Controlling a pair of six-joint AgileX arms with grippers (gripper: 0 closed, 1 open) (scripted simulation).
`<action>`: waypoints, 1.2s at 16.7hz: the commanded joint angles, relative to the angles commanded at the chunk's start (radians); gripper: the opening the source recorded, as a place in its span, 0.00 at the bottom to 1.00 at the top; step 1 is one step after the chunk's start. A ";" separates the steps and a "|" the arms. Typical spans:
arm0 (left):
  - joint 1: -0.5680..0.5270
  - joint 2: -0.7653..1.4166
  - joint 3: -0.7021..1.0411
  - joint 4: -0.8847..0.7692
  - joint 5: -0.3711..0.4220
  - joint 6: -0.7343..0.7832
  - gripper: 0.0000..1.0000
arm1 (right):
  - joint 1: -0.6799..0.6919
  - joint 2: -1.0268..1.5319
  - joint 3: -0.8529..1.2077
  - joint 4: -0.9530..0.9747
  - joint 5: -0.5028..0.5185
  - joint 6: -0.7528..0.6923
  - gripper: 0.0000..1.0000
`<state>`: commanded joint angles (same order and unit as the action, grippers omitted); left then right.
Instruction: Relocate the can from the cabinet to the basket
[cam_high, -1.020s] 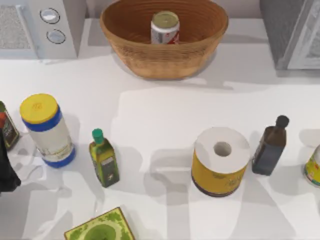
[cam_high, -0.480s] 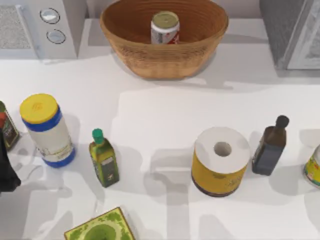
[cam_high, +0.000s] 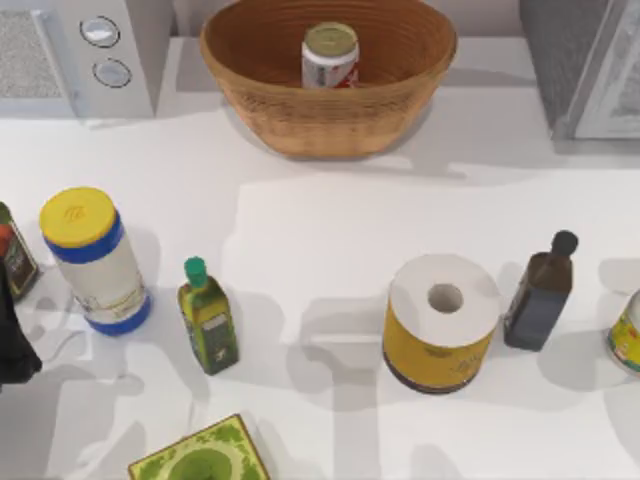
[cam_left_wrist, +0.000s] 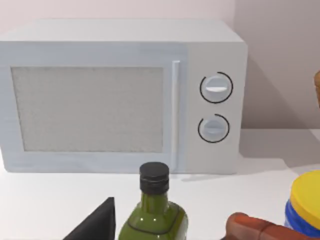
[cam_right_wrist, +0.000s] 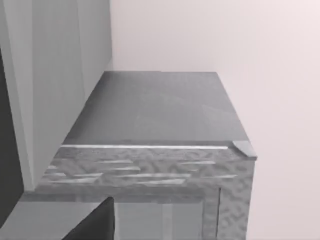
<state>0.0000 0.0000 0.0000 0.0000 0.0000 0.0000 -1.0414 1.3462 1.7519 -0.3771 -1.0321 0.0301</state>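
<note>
- Grip state, both sides: cannot tell. A dark wedge of the left gripper (cam_left_wrist: 95, 225) sits at the edge of the left wrist view and a like wedge of the right gripper (cam_right_wrist: 95, 226) in the right wrist view. Neither shows how wide it stands, and nothing is seen held.
- Left arm (cam_high: 10, 335): parked at the table's left edge, beside the yellow-lidded jar (cam_high: 90, 260).
- Right gripper: raised near the cabinet (cam_high: 580, 60), facing its speckled grey top (cam_right_wrist: 155, 107).
- Can (cam_high: 330, 55): upright inside the basket (cam_high: 330, 115), towards the far wall, well apart from the cabinet.
- Judgement: placement looks complete, with only withdrawal and parking left.
- Advice for that step:
  - Keep both arms away from the basket rim so the can is not tipped.
  - Bring the right arm off high, clear of the cabinet's frame, the dark bottle (cam_high: 540, 295) and the paper roll (cam_high: 440, 320).
  - Leave the left arm idle, since the small green bottle (cam_high: 207, 315) and the jar stand close by.
- Top view only: can in basket, full table layout, and the yellow-green can (cam_high: 628, 338) at the right edge.
- Left wrist view: front of the white appliance (cam_left_wrist: 120, 100) with its mesh door and two knobs, a black-capped green bottle (cam_left_wrist: 154, 212) close in, and a reddish-brown item (cam_left_wrist: 270, 229) that cannot be identified.
- Right wrist view only: the cabinet's top face set against the wall.
</note>
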 joint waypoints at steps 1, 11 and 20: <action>0.000 0.000 0.000 0.000 0.000 0.000 1.00 | 0.000 0.000 0.000 0.000 0.000 0.000 1.00; 0.000 0.000 0.000 0.000 0.000 0.000 1.00 | 0.257 -0.007 -0.003 -0.004 0.261 0.004 1.00; 0.000 0.000 0.000 0.000 0.000 0.000 1.00 | 0.932 -0.029 -0.011 -0.031 0.942 0.001 1.00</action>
<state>0.0000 0.0000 0.0000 0.0000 0.0000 0.0000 -0.1096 1.3170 1.7409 -0.4080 -0.0898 0.0312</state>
